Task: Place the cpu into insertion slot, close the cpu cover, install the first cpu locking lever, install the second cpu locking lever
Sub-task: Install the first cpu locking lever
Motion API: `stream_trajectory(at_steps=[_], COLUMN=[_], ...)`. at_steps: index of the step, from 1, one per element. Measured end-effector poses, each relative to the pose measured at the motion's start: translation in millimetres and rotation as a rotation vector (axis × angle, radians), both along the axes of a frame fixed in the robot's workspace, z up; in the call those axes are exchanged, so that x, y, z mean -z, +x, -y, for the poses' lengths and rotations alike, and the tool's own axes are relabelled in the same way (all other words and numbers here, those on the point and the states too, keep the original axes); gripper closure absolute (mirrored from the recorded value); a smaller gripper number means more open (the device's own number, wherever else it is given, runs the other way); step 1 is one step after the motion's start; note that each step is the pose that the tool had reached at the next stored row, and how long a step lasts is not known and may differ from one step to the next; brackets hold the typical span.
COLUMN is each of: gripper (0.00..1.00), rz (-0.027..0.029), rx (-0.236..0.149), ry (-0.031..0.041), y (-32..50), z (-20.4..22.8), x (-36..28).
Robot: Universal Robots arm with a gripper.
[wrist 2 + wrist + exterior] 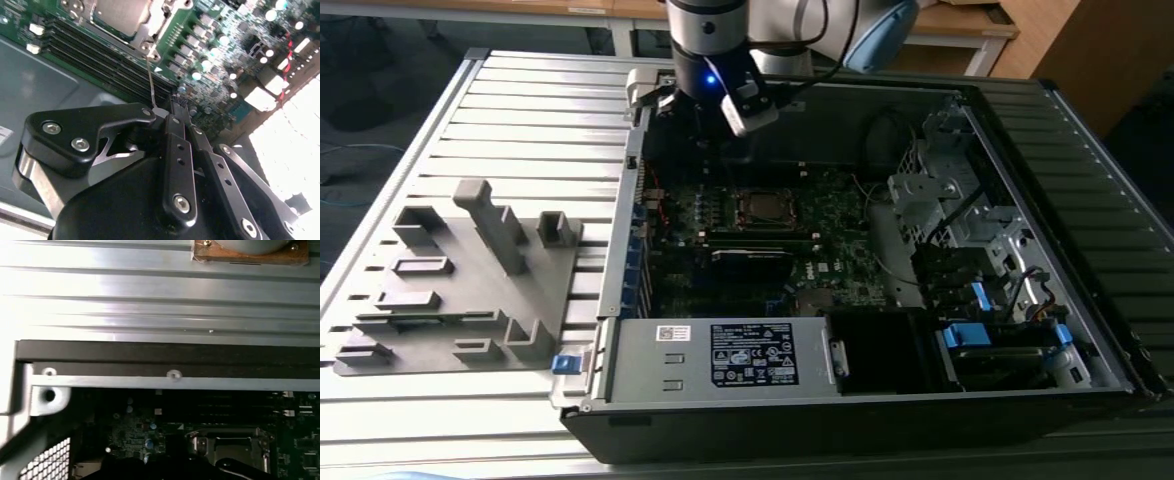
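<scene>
The cpu [120,12] lies in the insertion slot [761,207] with its silver top showing. The cpu cover [150,31] is folded down, framing the chip. A thin wire locking lever [150,80] stands up from the socket's corner, and its free end reaches the side of my fingertips. My gripper [178,106] is shut, both black fingers pressed together with nothing between them. In the exterior view the gripper [718,138] hangs inside the open case, just beyond the socket's far edge. The first wrist view shows the slot [227,450] below the case rim.
Long black memory slots [100,55] run beside the socket. The case wall [150,352] is close behind the gripper. A grey fixture plate [454,290] lies at the exterior view's left, a power supply box [720,355] in front, drive bays [961,220] at the right.
</scene>
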State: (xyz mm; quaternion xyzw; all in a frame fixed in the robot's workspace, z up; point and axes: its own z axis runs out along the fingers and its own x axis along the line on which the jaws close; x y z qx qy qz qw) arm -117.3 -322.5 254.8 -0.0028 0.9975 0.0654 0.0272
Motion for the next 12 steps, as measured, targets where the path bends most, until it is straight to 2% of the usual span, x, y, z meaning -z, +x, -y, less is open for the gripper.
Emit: stream_trajectory(at_steps=[9, 12], gripper=[0.89, 0.89], rz=[-0.0013, -0.0014], rx=[0.000, 0.001], ry=[-0.0003, -0.0013], y=[30.4, 37.1], z=[0.0, 0.0], x=[0.0, 0.0])
